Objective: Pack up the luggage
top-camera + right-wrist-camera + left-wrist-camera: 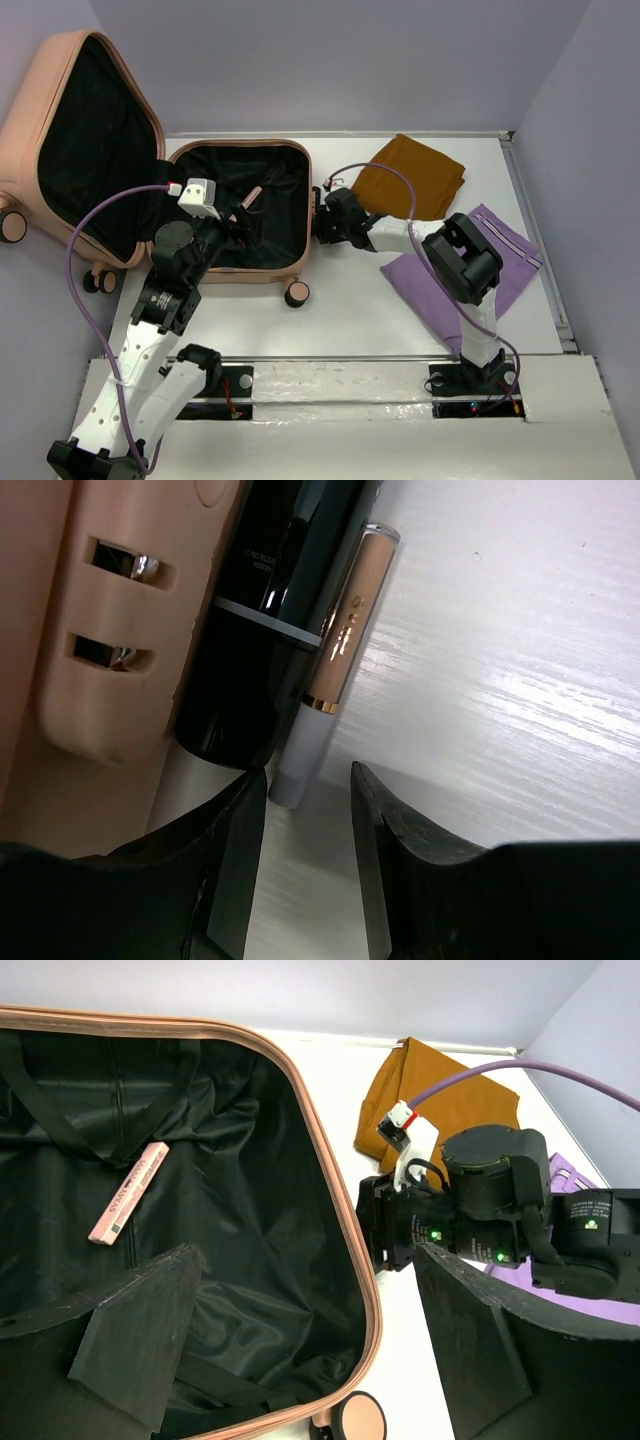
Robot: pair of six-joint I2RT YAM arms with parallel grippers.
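The peach-pink luggage (293, 265) lies open, its lid (50, 90) standing up at the far left. In the left wrist view its rim (330, 1190) frames the black lining, where a pink tube (130, 1192) lies. My left gripper (245, 222) hovers open and empty over the middle of the luggage. My right gripper (322, 228) is low on the table against the luggage's right wall. It is closing (308, 780), its fingertips (235, 830) on either side of a slim beige tube (335, 660) lying beside a black cylinder (260, 630).
A mustard-brown cloth (410, 175) lies at the back right and a purple cloth (505, 260) under the right arm. A caster wheel (297, 293) sticks out at the luggage's near corner. The luggage's side handle (110, 620) is next to the black cylinder.
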